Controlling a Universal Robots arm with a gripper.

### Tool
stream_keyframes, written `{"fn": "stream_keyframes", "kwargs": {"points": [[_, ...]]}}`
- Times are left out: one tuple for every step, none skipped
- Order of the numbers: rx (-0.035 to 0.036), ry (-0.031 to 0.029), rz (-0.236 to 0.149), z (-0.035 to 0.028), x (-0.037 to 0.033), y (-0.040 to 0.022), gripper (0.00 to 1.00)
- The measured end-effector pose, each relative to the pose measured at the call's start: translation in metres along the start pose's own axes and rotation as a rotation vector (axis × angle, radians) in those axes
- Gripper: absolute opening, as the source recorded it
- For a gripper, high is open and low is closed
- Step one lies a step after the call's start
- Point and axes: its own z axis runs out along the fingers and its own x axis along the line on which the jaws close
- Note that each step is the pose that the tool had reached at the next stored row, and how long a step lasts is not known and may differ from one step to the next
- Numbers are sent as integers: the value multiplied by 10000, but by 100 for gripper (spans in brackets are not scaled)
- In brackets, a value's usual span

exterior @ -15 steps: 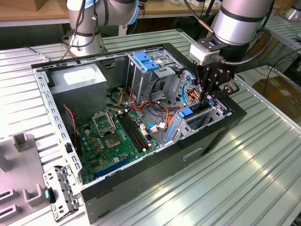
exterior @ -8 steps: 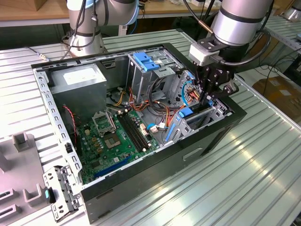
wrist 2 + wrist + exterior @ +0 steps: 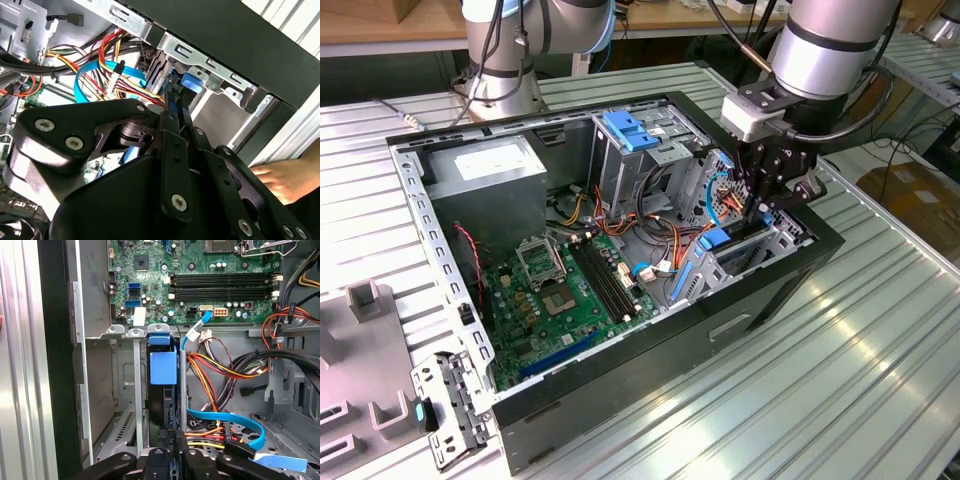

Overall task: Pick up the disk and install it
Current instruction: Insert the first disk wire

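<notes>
Black gripper links sit closest to the lens in both wrist views. Its two fingers are clenched on the thin edge of the disk, with barely any gap between them. The disk stands on edge inside a narrow slot of the drive bay, between upright metal rails. Its light-blue plastic end faces the first wrist view, and its dark body runs back to the fingers.

In the exterior view the gripper reaches down into this bay at the upper right of the frame, hard against the right-hand wall of the open computer case.

Just beside the bay lies a tangle of red, yellow and orange cables, and a flat light-blue cable curves under them. Toward the middle of the exterior view lies the green motherboard. A tall metal cage with a blue latch rises behind it, and a grey power-supply box sits at the upper left.

The case rests on a ribbed metal counter. A person's hand shows in the second wrist view, outside the case's black wall.
</notes>
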Motion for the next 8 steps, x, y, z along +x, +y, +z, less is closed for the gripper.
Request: {"fn": "stream_keyframes", "kwargs": {"points": [[-9,-88,14,-9,0,-2,16],[-11,-119,18,-9,4,-2,16],[-13,-185,25,-8,13,-3,16],[-15,-242,31,-7,25,-4,16],[-15,-261,34,-6,35,-5,16],[-15,-261,34,-5,51,-6,16],[-15,-265,34,-1,53,-5,16],[-15,-267,34,1,55,-5,16]]}}
